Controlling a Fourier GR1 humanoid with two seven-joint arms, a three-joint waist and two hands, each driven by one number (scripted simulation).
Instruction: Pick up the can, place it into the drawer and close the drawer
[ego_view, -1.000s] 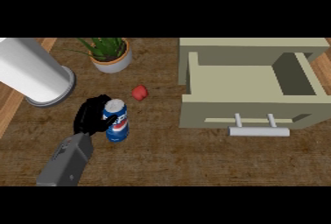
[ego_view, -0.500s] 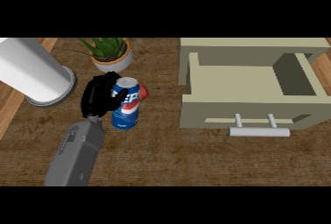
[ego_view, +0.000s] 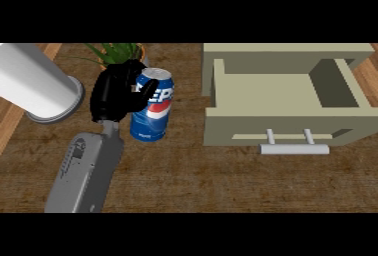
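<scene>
A blue cola can (ego_view: 153, 111) hangs upright above the wooden counter, left of the drawer. My left hand (ego_view: 113, 97) is curled round the can's left side, with the thumb across its front near the top. The beige drawer (ego_view: 275, 91) stands pulled open at the right, its inside bare. Its pale bar handle (ego_view: 294, 148) faces the counter's near edge. My right hand does not show.
A big white cylinder (ego_view: 35, 82) lies at the far left. A green potted plant (ego_view: 117, 50) stands just behind my hand, its pot partly hidden. Bare wooden counter (ego_view: 221, 180) spreads across the near side.
My left hand has carried the can upward and toward the far side, a little to the right. It now hides the small red object and part of the plant's pot.
</scene>
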